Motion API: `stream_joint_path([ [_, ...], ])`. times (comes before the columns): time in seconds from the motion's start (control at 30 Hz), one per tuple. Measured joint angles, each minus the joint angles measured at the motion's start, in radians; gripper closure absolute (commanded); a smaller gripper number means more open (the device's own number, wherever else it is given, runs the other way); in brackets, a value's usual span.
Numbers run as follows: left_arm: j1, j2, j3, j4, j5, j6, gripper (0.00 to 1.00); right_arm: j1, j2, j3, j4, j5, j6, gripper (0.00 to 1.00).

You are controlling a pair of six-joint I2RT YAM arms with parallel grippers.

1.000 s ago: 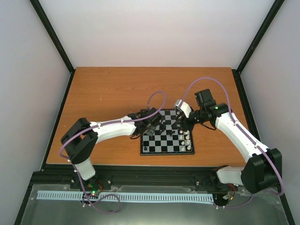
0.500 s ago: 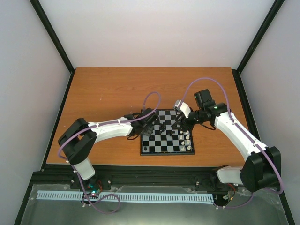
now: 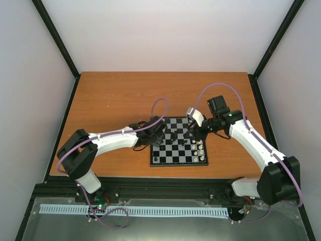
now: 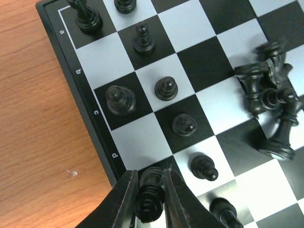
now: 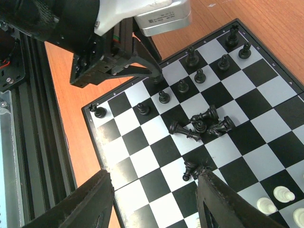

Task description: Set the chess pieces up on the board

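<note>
black chess piece (image 4: 148,205) clamped in low left pincer (image 4: 149,175), right pincer (image 5: 155,176) apart above board (image 5: 266,90)

Left arm (image 3: 115,139) and right arm (image 3: 253,143) are both showing white link shells joined by black joint housings. A purple cable (image 3: 160,99) is looping off the left arm at frame centre. A second purple cable (image 3: 220,84) is arching over the right arm, right of centre. A green indicator light (image 3: 231,115) is glowing on the right arm. Left gripper (image 4: 150,178) is presenting glossy black tapered fingers (image 4: 124,199) at the bottom of its wrist view. Right gripper (image 5: 153,176) is presenting matt black textured fingers (image 5: 92,204). A grey camera module (image 5: 161,16) with a printed label is sitting on the left wrist.
</note>
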Motion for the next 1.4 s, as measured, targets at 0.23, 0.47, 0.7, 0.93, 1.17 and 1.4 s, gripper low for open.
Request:
stream_joint_path([
  [0.23, 0.0, -0.018, -0.024, -0.011, 0.068, 0.0, 0.81, 0.0, 0.013, 0.0, 0.0, -0.001, -0.002, 0.52],
  [0.47, 0.0, -0.014, -0.034, -0.008, 0.074, -0.004, 0.72, 0.0, 0.013, 0.0, 0.0, 0.0, -0.002, 0.52],
  [0.7, 0.0, -0.002, -0.034, -0.008, 0.076, -0.01, 0.67, 0.0, 0.014, 0.0, -0.001, -0.001, -0.002, 0.52],
  [0.93, 0.0, -0.003, -0.034, -0.01, 0.081, -0.017, 0.47, 0.0, 0.014, 0.0, -0.001, -0.001, -0.004, 0.52],
  [1.17, 0.0, -0.135, -0.016, -0.092, 0.066, -0.016, 0.38, 0.0, 0.03, 0.0, -0.002, 0.006, -0.01, 0.53],
  [1.4, 0.0, -0.289, 0.099, -0.195, 0.024, 0.027, 0.25, 0.001, 0.134, 0.056, -0.019, 0.074, -0.028, 0.58],
])
